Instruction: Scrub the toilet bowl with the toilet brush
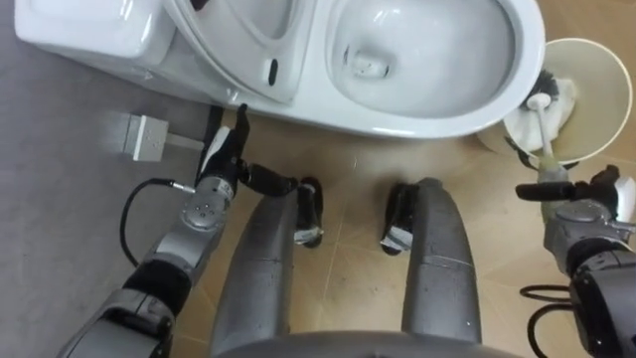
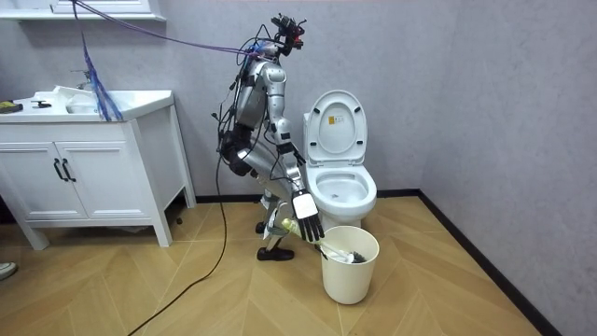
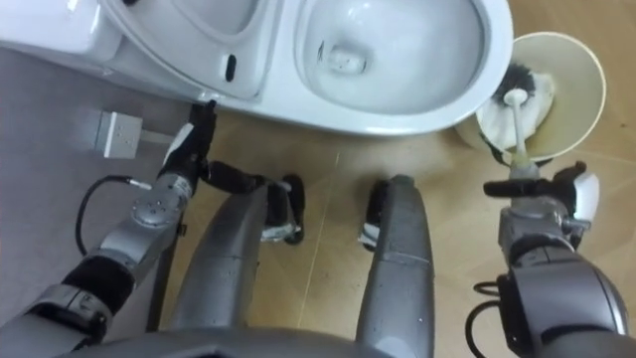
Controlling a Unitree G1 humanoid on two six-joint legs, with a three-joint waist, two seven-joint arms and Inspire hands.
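The robot stands bent over the toilet (image 1: 437, 124), whose bowl fills the top of the eye views with the lid raised at upper left. At upper right a cream bin (image 1: 616, 70) sits just beside the bowl's rim. The brush (image 1: 544, 139) stands head down in the bin, its handle slanting toward the frame's right edge. There the right hand (image 1: 586, 204) holds thumb and fingers open at the handle's end. At left centre the left hand (image 1: 221, 159) hangs empty, fingers straight, pointing at the toilet's base. A small white box (image 1: 147, 136) is fixed to the wall at left.
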